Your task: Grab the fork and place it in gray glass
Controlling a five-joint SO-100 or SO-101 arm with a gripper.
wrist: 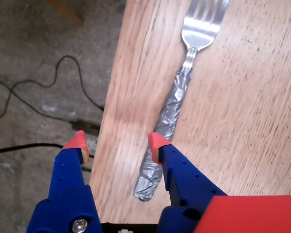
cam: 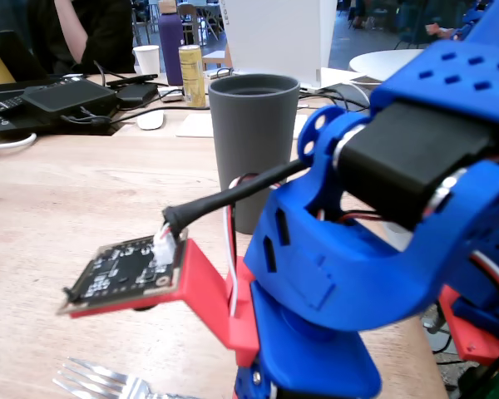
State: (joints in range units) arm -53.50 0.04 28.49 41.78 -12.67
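Wooden table (wrist: 242, 121) holds your fork (wrist: 177, 104), upper centre of the wrist view near the edge. Your gripper (wrist: 117, 144) gapes empty beside it. Stiff, slick metal: pinch the taped handle. Gray glass (cam: 251, 133) waits upright.

From the fixed view the blue arm (cam: 358, 274) blocks the gray glass's (cam: 251, 125) lower right side and base. Only the fork's (cam: 100, 382) tines show at the bottom edge of the picture. In the wrist view the tine tips run off the top edge, and the right finger (wrist: 157, 145) covers part of the taped handle.
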